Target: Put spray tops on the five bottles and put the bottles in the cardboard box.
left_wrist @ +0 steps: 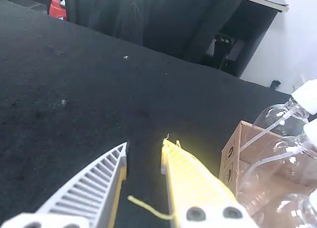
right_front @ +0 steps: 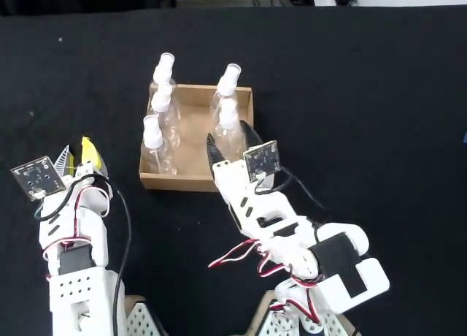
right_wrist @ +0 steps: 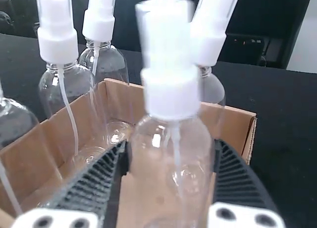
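The cardboard box [right_front: 179,181] lies on the black table and holds several clear bottles with white spray tops. Three stand along one side [right_front: 155,142], two along the other. My right gripper [right_front: 231,140] is part open around the nearer bottle [right_front: 229,126] of that pair, inside the box near its front corner. In the right wrist view the black fingers [right_wrist: 101,178] are on both sides of this bottle [right_wrist: 171,139] over the box floor [right_wrist: 233,124]. My left gripper [right_front: 76,153] rests left of the box, mostly shut and holding nothing, its yellow finger [left_wrist: 193,183] and grey finger apart.
Black cloth covers the whole table [right_front: 365,95], with free room left, right and behind the box. The arms' white bases and cables [right_front: 241,259] sit at the near edge. Dark furniture stands beyond the table's far edge.
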`<state>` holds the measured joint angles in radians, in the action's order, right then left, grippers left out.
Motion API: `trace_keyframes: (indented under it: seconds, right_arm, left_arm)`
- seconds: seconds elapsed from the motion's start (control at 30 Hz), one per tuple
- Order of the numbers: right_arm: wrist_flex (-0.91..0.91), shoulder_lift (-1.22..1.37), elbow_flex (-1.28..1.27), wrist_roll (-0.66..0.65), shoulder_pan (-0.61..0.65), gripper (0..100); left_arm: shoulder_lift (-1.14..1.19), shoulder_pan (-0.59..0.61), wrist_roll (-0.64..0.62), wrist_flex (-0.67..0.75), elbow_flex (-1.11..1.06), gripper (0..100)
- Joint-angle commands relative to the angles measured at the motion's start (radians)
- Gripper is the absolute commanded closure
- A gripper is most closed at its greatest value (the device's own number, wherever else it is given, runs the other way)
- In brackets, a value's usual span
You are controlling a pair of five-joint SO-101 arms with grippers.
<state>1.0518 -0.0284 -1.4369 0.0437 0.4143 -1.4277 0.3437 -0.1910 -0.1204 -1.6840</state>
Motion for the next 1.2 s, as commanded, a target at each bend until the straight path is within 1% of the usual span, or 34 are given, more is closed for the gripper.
trace_keyframes:
  seconds: [0.0,0.87,1.07,1.17]
  right_arm:
    - [0.023,-0.004,-0.004,-0.008,0.021,76.5]
    - [0.018,-0.004,0.038,-0.006,0.021,76.5]
    - [-0.153,-0.004,0.119,-0.006,0.037,76.5]
    - [-0.161,-0.004,0.128,-0.006,0.049,76.5]
  left_arm:
    - [-0.008,0.005,0.002,-0.002,-0.024,89]
    - [-0.008,0.005,0.002,-0.002,-0.024,89]
    - [-0.008,0.007,0.002,-0.002,-0.024,89]
    - [-0.008,0.007,0.002,-0.002,-0.024,89]
